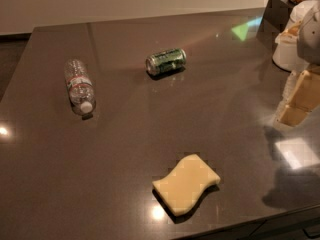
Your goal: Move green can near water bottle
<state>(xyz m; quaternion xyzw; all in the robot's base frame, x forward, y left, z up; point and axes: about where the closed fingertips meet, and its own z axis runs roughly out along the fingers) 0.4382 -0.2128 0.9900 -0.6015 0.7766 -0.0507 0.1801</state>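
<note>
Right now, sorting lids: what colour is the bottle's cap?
White cap on the clear plastic water bottle, camera view; tool hovers at right edge.

There is one can (166, 61). There is one bottle (79, 86). There is one sponge (186, 184). All three are on one table (150, 129). One gripper (294, 115) is at the right edge, over the table. Far back on the right is one dark box (274, 14), and maybe one white thing (286, 51) by it.

A dark glossy tabletop (150, 114) mirrors bright light spots, a pale wall (125, 4) behind it.
</note>
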